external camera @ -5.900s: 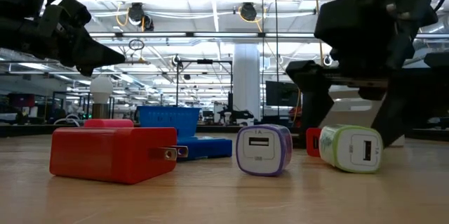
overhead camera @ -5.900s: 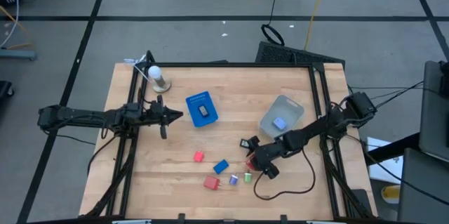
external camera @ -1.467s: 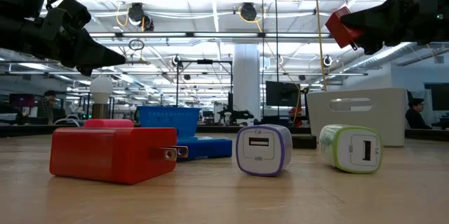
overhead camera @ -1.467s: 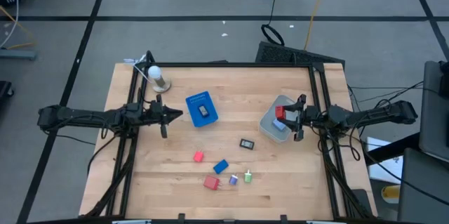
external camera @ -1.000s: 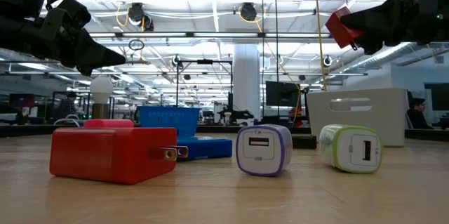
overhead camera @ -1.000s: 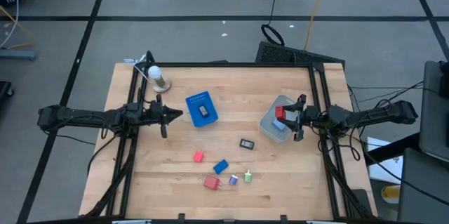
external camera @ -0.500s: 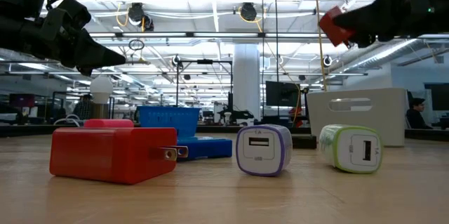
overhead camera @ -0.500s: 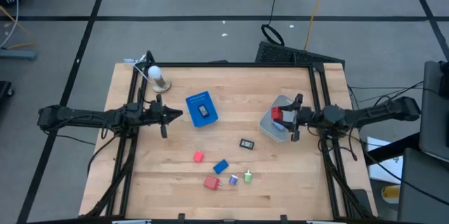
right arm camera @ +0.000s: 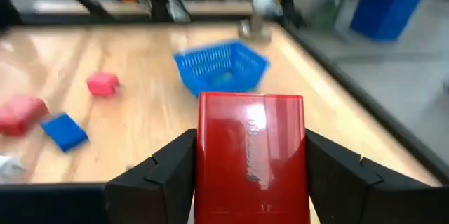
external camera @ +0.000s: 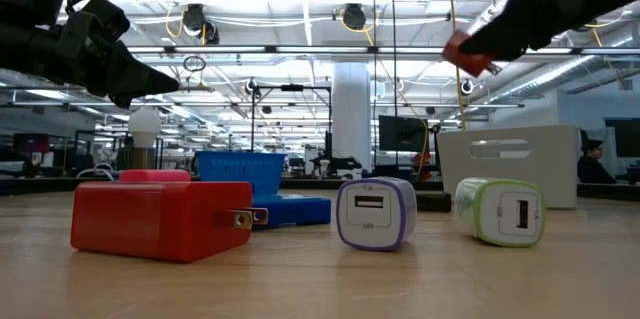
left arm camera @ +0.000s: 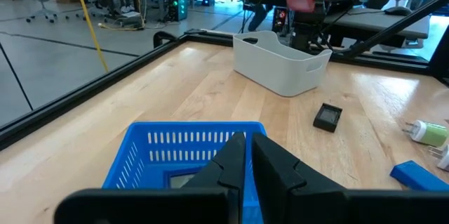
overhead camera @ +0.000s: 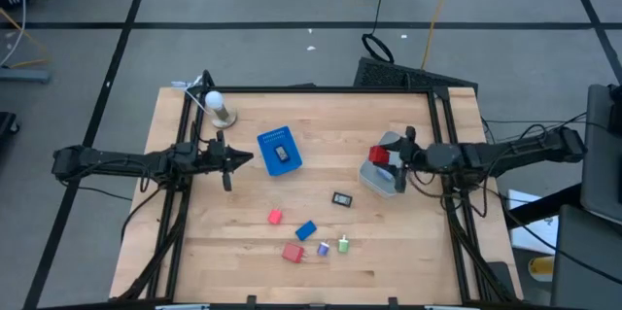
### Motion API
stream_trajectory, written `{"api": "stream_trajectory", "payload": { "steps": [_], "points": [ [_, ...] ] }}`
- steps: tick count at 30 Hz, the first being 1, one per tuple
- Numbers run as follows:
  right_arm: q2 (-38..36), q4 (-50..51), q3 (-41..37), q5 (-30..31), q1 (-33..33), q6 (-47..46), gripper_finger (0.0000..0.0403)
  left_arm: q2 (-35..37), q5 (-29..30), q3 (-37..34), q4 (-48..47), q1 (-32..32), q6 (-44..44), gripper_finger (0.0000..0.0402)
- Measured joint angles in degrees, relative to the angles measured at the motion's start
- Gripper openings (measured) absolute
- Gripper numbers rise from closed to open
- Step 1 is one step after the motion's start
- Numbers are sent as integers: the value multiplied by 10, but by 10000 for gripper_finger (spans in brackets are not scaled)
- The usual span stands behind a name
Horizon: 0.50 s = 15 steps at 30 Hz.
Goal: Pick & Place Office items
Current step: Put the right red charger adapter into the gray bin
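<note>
My right gripper (overhead camera: 386, 157) hangs above the grey bin (overhead camera: 387, 176) at the table's right, shut on a red block (right arm camera: 250, 133), which also shows in the low view (external camera: 467, 56). On the wood lie a small red piece (overhead camera: 275, 217), a blue block (overhead camera: 307, 230), a red charger (external camera: 160, 217), a purple bit (external camera: 375, 212), a green bit (external camera: 500, 210) and a black piece (overhead camera: 341, 198). My left gripper (overhead camera: 241, 161) waits shut at the left, just short of the blue tray (overhead camera: 280, 151). My right gripper pinches the red block by its two opposite sides (right arm camera: 205, 161) between its two fingers (right arm camera: 165, 171). The fingers come from the table's right, slanting a little downward. The block juts out past the fingertips, lifted clear above the bin.
A white bulb on a stand (overhead camera: 220, 106) stands at the far left corner. A dark small thing lies in the blue tray (left arm camera: 179, 150). Black frame rails (overhead camera: 439, 135) run along the table's sides. Bare wood lies between the tray and the bin.
My right gripper has risen and gone toward the table's far side, tipping its fingers downward, with the red block still held. The block now hangs farther over the bin.
</note>
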<state>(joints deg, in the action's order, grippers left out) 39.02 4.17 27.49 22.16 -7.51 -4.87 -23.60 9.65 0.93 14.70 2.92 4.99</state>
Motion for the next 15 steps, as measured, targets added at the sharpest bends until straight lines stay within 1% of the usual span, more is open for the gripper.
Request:
{"api": "stream_trajectory", "payload": {
  "steps": [4, 8, 10, 15],
  "points": [
    [37, 102, 43, 3, 10, -56, 208, 0, 0, 0, 0, 0, 0, 26],
    [76, 225, 79, 1, 26, -114, 208, 0, 0, 0, 0, 0, 0, 26],
    [89, 264, 91, -4, 35, -136, 208, 0, 0, 0, 0, 0, 1, 26],
    [117, 310, 95, -72, 74, -165, 208, 0, 0, 0, 0, 0, 0, 26]
  ]
}}
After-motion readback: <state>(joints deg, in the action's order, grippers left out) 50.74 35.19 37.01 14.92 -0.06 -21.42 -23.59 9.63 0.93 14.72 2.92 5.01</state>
